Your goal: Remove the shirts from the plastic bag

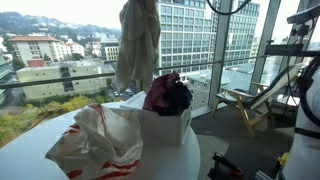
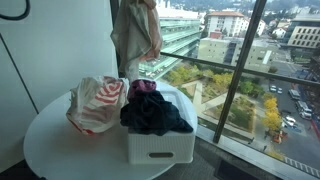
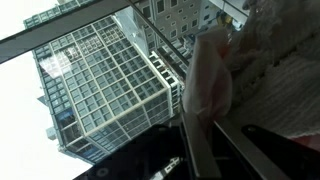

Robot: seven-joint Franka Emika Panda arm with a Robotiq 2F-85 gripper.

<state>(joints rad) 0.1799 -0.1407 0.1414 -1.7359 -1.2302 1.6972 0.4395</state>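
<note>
Beneath the shut claw, pinched in it, a pale shirt hangs high above bag and bin, and any thin hold on slack cloth could let it slip down onto the bag.

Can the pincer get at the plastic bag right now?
Probably not yet. The pincer is shut on a pale shirt hanging high over the table; it must drop that first. The plastic bag lies uncovered beside the white bin, so the way down looks free.
</note>
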